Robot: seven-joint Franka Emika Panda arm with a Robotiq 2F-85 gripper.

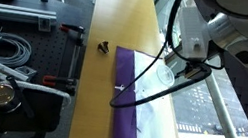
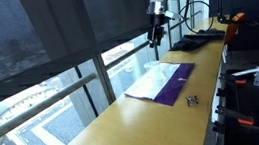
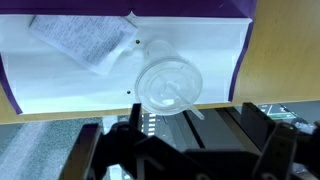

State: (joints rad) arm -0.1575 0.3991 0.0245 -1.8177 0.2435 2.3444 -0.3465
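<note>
The gripper (image 3: 185,150) was wide open, holding nothing; just below and ahead of it stood a clear lidded plastic cup (image 3: 168,85).

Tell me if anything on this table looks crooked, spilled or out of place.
Nothing is spilled; the lidded cup stands upright. A folded printed paper lies skewed on the white sheet. A small black object sits alone on the bare table, off the purple mat.

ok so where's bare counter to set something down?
Free: bare counter beyond the small black object, away from the purple cloth; also a narrow wood strip along the cloth's room side. Crowded: the white sheet holds a lidded cup and folded paper, open gripper above.
</note>
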